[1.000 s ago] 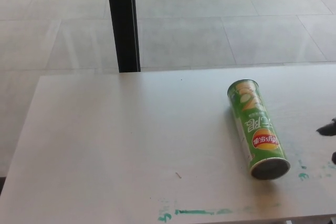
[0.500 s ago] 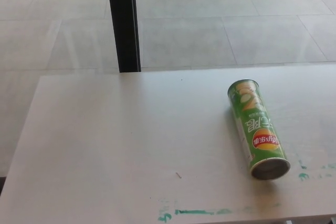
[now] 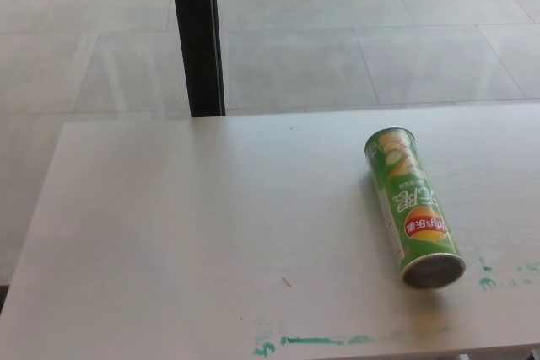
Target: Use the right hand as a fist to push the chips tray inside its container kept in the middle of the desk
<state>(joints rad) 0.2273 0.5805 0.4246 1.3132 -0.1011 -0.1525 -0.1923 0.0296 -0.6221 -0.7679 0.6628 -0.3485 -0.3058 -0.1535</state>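
A green chips can [image 3: 411, 206] lies on its side on the white desk [image 3: 194, 225], right of the middle. Its round end [image 3: 433, 270] faces the front edge and looks grey and flat. No tray sticks out of the can. Neither of my hands shows in the head view.
Green paint smears [image 3: 312, 341] mark the desk near its front edge, with smaller spots [image 3: 488, 282] to the right of the can. A black post [image 3: 196, 35] stands behind the desk's far edge, over a grey tiled floor [image 3: 380, 31].
One second ago the black tips of my right hand showed at the right edge of the picture; they have since withdrawn out of view. The can has not moved.
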